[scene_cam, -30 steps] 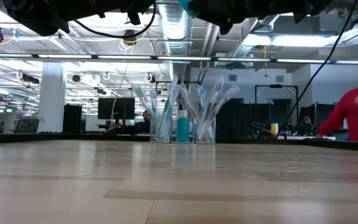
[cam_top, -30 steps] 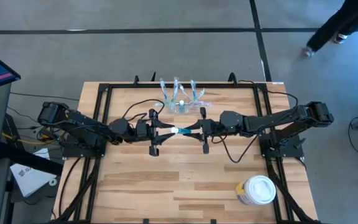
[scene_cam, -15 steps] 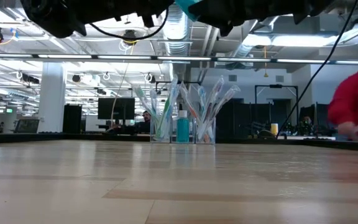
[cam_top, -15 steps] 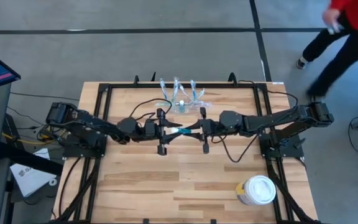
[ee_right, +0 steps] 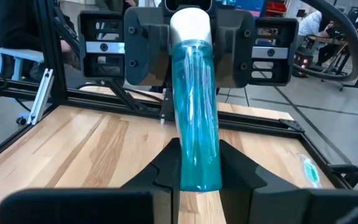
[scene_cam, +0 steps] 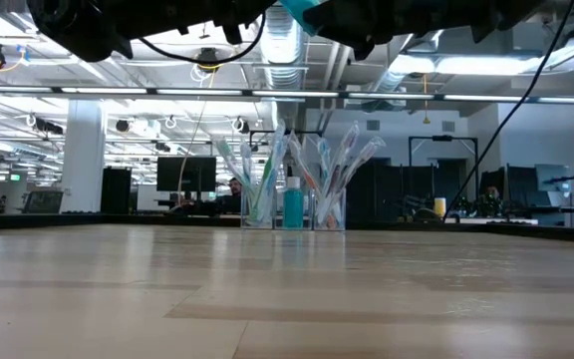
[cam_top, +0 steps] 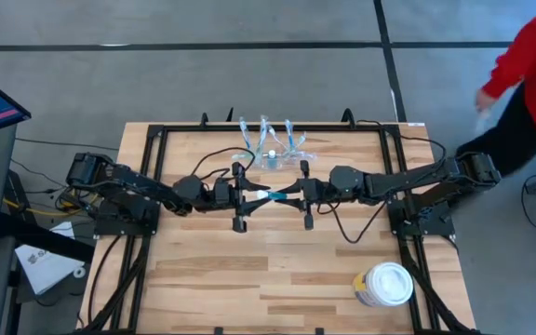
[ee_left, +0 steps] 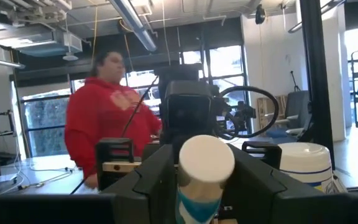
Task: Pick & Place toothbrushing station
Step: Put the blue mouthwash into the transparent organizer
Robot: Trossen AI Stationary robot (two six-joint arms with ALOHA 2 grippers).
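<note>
Left gripper [cam_top: 249, 194] advanced toward right gripper [cam_top: 285, 195]; person [cam_top: 529, 74] walked nearer table.

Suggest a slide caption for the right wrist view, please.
The right tool grips one teal tube above the table, the left tool still open around its white cap.

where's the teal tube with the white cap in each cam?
High: teal tube at table centre, between the left claw and right claw.
Low: top edge, centre.
Left wrist: cap end-on, bottom centre.
Right wrist: lengthwise, centre.
Shared landmark: toothbrushing station.
</note>
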